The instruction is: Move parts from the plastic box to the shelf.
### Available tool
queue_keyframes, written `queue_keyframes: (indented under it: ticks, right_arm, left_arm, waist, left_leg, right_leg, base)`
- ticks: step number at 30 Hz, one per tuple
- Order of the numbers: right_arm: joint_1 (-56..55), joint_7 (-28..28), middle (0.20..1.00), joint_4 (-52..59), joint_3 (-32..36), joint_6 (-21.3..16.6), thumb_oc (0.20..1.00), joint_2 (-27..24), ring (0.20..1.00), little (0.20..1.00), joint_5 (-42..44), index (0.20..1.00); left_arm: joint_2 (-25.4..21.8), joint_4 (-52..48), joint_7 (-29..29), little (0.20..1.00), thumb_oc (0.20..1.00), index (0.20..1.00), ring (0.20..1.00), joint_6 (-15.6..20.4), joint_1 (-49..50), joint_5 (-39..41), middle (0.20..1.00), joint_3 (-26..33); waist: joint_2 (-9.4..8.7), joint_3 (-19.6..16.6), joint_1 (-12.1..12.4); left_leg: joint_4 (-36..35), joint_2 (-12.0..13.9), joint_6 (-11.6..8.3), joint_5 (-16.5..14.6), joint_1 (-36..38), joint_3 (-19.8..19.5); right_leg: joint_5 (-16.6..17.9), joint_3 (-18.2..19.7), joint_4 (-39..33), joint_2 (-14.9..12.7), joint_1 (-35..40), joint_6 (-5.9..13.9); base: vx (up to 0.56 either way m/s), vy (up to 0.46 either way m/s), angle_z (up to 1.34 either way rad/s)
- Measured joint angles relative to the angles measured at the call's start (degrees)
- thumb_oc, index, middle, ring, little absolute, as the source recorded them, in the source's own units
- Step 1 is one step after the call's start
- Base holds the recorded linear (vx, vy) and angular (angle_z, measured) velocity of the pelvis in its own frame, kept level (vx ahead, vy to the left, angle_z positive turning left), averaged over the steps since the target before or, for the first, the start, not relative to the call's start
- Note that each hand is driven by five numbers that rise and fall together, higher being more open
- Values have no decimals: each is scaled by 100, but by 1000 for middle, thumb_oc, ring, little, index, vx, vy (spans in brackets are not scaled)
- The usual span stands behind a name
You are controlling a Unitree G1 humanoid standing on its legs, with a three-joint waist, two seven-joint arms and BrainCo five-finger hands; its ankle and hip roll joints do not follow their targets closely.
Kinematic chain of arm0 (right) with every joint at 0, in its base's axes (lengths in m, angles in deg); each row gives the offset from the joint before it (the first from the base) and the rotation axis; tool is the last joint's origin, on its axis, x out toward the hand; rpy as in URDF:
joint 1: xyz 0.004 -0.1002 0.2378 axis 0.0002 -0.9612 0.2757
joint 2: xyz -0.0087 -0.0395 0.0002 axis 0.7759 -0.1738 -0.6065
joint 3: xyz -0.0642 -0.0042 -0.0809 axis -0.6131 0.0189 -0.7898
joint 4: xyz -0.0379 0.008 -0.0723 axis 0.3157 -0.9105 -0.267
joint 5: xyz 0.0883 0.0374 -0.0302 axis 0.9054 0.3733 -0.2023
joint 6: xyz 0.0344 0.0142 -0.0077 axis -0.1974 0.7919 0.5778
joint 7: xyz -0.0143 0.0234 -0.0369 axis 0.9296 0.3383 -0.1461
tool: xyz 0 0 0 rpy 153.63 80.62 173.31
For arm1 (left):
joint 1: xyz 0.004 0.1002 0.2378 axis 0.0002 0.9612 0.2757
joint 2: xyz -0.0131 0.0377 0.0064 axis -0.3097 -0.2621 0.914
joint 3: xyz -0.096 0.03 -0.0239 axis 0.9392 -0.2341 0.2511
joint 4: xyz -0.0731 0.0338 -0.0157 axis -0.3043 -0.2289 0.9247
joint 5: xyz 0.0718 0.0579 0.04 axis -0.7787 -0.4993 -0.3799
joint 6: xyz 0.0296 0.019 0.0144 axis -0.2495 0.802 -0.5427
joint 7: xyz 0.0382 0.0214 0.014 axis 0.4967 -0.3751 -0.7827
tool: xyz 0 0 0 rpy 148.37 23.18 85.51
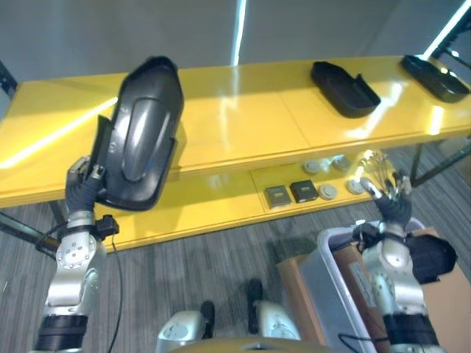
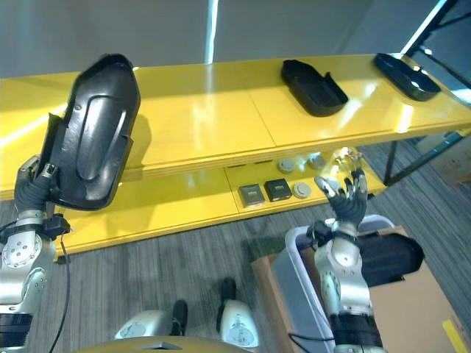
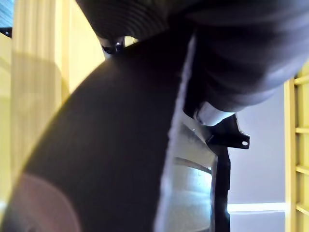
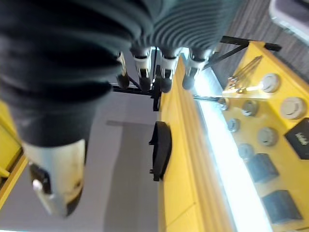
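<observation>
Your left hand [image 1: 82,185] grips lower edge of large dark part [image 1: 138,132], fingers curled on it — part held upright above left end of yellow shelf [image 1: 243,118]. Your right hand [image 1: 388,193] raised, fingers spread, empty, above plastic box [image 1: 331,276]. Two more dark parts [image 1: 344,88] [image 1: 434,76] lie on top board, to right. Small grey discs and black blocks [image 1: 303,190] on lower board. Held part: glossy, moulded, elongated shell.

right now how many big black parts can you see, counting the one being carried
4. One black part is held up by the left hand in front of the yellow shelf; a second lies on the top shelf towards the right; a third lies at its far right end. A fourth is at the plastic box, by the right forearm.
</observation>
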Motion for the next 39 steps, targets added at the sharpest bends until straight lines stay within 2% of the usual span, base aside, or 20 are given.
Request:
queue_keyframes:
  ticks: [2, 3, 8, 15, 18, 19, 20, 21, 23, 24, 25, 26, 28, 29, 30, 31, 33, 35, 37, 39]
  right_arm:
    - [237, 14, 1000, 7, -79, 2, 1000, -43, 1000, 1000, 44, 1000]
    - [271, 16, 1000, 2, -94, 8, 1000, -52, 1000, 1000, 75, 1000]
    - [16, 3, 1000, -11, -75, 122, 1000, -20, 1000, 1000, 90, 1000]
    - [-60, -2, 1000, -230, -83, 127, 1000, -14, 1000, 1000, 73, 1000]
    - [-179, 6, 1000, -329, -85, 127, 1000, -15, 1000, 1000, 68, 1000]
    - [-231, 8, 1000, -449, -64, 117, 1000, -43, 1000, 1000, 51, 1000]
    - [-296, 5, 1000, -459, -53, 114, 1000, -48, 1000, 1000, 34, 1000]
    - [-327, 5, 1000, -464, -76, 116, 1000, -42, 1000, 1000, 26, 1000]
    - [-356, -24, 1000, -448, -204, 147, 1000, 5, 1000, 1000, 8, 1000]
    - [-363, -13, 1000, -412, -241, 216, 1000, -19, 1000, 1000, 9, 1000]
    - [-375, 16, 1000, -409, -274, 240, 1000, -63, 1000, 1000, 9, 1000]
    - [-424, 53, 1000, -421, -274, 236, 1000, -131, 1000, 1000, 9, 1000]
    - [-554, 112, 1000, -420, -229, 232, 1000, -242, 1000, 1000, 10, 1000]
    - [-676, 118, 1000, -442, -179, 229, 1000, -255, 1000, 1000, 13, 1000]
    - [-929, 195, 1000, -519, -211, 226, 1000, -268, 1000, 1000, 12, 1000]
    - [-1023, 262, 1000, -559, -245, 226, 1000, -265, 1000, 1000, 12, 1000]
    - [-1120, 348, 1000, -602, -307, 224, 1000, -216, 1000, 1000, 7, 1000]
    - [-1143, 491, 1000, -603, -341, 222, 1000, -168, 1000, 1000, -22, 1000]
    - [-1117, 524, 1000, -603, -378, 218, 1000, -169, 1000, 1000, -26, 1000]
    - [-966, 536, 1000, -641, -546, 218, 1000, -189, 1000, 1000, -26, 1000]
  left_arm:
    - [19, 4, -3, 200, 200, 200, 200, -66, -66, 0, 200, -33]
    - [20, -6, -52, 200, 200, 200, 200, -99, -125, -1, 200, -138]
    - [15, -228, -253, 200, 200, 200, 200, -147, -151, -1, 200, -128]
    - [20, -227, -225, 200, 200, 200, 200, -163, -154, 27, 200, -135]
    - [23, -222, 39, 200, 200, 200, 200, -163, -184, 33, 200, -143]
    - [46, -107, 268, 200, 200, 200, 200, -160, -370, 161, 200, -220]
    - [69, 93, 385, 200, 200, 200, 200, -149, -586, 208, 200, -337]
    - [77, 296, 489, 200, 200, 200, 200, -150, -768, 247, 200, -433]
    - [225, 975, 1025, 200, 200, 200, 200, -164, -1389, 292, 200, -823]
    - [347, 1153, 1177, 200, 200, 200, 200, -158, -1526, 296, 200, -867]
    - [435, 1367, 1321, 200, 200, 200, 200, -136, -1637, 292, 200, -923]
    - [507, 1661, 1546, 200, 200, 200, 200, -133, -1783, 293, 200, -926]
    - [543, 1717, 1771, 200, 200, 200, 200, -135, -1858, 292, 200, -909]
    - [584, 1750, 1845, 200, 200, 200, 200, -127, -1939, 286, 200, -908]
    - [679, 2010, 1986, 200, 200, 200, 200, -86, -2126, 266, 200, -921]
    - [692, 2103, 2056, 200, 200, 200, 200, -94, -2183, 268, 200, -945]
    - [707, 2264, 2275, 200, 200, 200, 200, -91, -2236, 207, 200, -942]
    - [722, 2711, 2628, 200, 200, 200, 200, -100, -2526, 221, 200, -956]
    - [726, 2955, 2782, 200, 200, 200, 200, -100, -2632, 225, 200, -951]
    - [792, 3501, 3221, 200, 200, 200, 200, -58, -2852, 399, 200, -855]
  waist:
    - [-13, -4, -18]
    - [-35, -4, -40]
    - [-112, -50, -129]
    - [-109, -67, -393]
    - [-96, -73, -473]
    - [-83, -79, -608]
    - [-76, -75, -641]
    - [-71, -77, -653]
    - [9, -33, -872]
    - [79, -25, -960]
    - [142, -28, -1010]
    - [214, -21, -1106]
    - [391, -40, -1240]
    - [460, -7, -1325]
    - [418, 12, -1382]
    - [377, 6, -1410]
    - [268, -19, -1537]
    - [156, -22, -1602]
    - [138, -26, -1606]
    - [124, -24, -1629]
  left_leg:
    - [-27, 14, -123, 59, 18, -7]
    - [71, 62, -263, 88, 31, -2]
    - [-330, 359, -361, 17, 213, 36]
    - [-275, 619, -558, -37, 185, 75]
    - [23, 733, -642, -95, 114, 151]
    - [375, 786, -729, -185, -79, 187]
    - [606, 817, -762, -295, -281, 287]
    - [727, 890, -741, -331, -382, 441]
    - [874, 1516, -1026, -244, -701, 884]
    - [787, 1717, -1099, -167, -683, 938]
    - [482, 1835, -1068, -125, -578, 907]
    - [-108, 1844, -1045, -28, -323, 887]
    - [-252, 1804, -982, 5, -198, 877]
    - [-351, 1766, -1060, 272, -177, 891]
    - [-468, 1630, -1066, 566, -87, 929]
    - [-548, 1525, -1051, 675, -48, 947]
    - [-724, 1306, -973, 716, 0, 1031]
    - [-924, 1096, -849, 809, 33, 1106]
    - [-977, 1067, -837, 821, 51, 1120]
    - [-1046, 1124, -857, 881, 132, 1206]
  right_leg:
    - [45, -103, -214, 1, 194, -40]
    - [68, -144, -329, 12, 364, -71]
    - [-101, -265, -476, 307, 494, -139]
    - [-242, -273, -382, 554, 454, -359]
    - [-334, -248, -260, 641, 421, -488]
    - [-431, -217, -138, 649, 343, -567]
    - [-436, -207, -106, 615, 342, -576]
    - [-432, -207, -112, 587, 354, -597]
    - [-520, -209, 27, 515, 373, -589]
    - [-576, -203, 89, 514, 371, -535]
    - [-598, -113, 137, 502, 368, -487]
    - [-604, 43, 171, 416, 359, -339]
    - [-617, 77, 245, 353, 243, -243]
    - [-594, 74, 279, 316, 249, -113]
    - [-580, 145, 271, 199, 250, 39]
    - [-560, 211, 254, 110, 252, 113]
    - [-519, 218, 97, -99, 270, 184]
    - [-362, 295, -82, -280, 252, 353]
    - [-295, 343, -131, -293, 257, 446]
    - [-253, 360, -180, -224, 274, 448]
  base:
    - [115, -195, 20]
    - [89, -162, 36]
    - [80, -180, 17]
    - [65, -115, -3]
    - [87, 9, -9]
    - [128, 98, 7]
    - [187, 178, 13]
    - [196, 154, 3]
    - [206, 202, 6]
    - [123, 225, -6]
    - [86, 236, -51]
    - [59, 184, -69]
    - [49, 144, -52]
    - [52, 136, -27]
    - [39, 103, -22]
    - [31, 72, -22]
    - [29, 56, -9]
    - [20, 39, 1]
    - [-6, 4, -5]
    - [-20, -11, -17]
